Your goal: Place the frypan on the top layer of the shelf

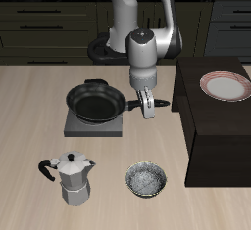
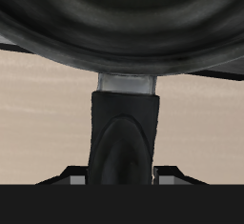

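Observation:
The black frypan (image 1: 95,103) sits on a flat grey burner plate (image 1: 76,127), its long handle (image 1: 155,102) pointing toward the dark boxy shelf (image 1: 211,126). My gripper (image 1: 147,107) has come down on the handle between the pan and the shelf. In the wrist view the pan's rim (image 2: 122,18) fills the frame and the handle (image 2: 122,132) runs straight between my fingertips (image 2: 76,174), which press against both its sides; my gripper (image 2: 122,175) is shut on it. The pan looks to be resting on the burner.
A pink-rimmed white plate (image 1: 225,85) lies on the shelf's flat top. A silver moka pot (image 1: 71,178) and a small speckled grey bowl (image 1: 146,180) stand near the table's front edge. Dark cabinets run behind the table.

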Robot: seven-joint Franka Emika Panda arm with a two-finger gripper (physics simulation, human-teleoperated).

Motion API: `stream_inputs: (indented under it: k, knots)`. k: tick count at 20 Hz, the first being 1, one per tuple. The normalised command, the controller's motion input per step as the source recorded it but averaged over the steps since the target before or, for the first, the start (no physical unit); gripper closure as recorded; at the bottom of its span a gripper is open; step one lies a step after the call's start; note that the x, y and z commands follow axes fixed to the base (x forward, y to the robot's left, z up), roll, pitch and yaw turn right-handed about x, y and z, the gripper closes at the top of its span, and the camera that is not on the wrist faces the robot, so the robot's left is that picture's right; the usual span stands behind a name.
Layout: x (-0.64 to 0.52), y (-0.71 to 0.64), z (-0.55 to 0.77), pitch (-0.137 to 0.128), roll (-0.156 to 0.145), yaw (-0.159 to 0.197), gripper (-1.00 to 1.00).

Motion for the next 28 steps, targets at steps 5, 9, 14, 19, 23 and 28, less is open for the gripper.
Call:
stream_inputs:
  k: [5, 9, 14, 19, 23, 28]
  knots:
    - [-0.07, 0.0, 0.23, -0.049, 0.021, 0.004, 1.0]
    - [0.0, -0.02, 0.2, -0.036, 0.002, 0.026, 1.0]
    - [-0.02, 0.07, 0.18, -0.04, 0.006, 0.042, 1.0]
    - [-0.02, 0.11, 0.16, -0.028, 0.0, 0.071, 1.0]
    - [0.0, 0.08, 0.1, -0.016, 0.011, 0.055, 1.0]
    - [-0.05, 0.04, 0.23, -0.029, -0.007, 0.078, 1.0]
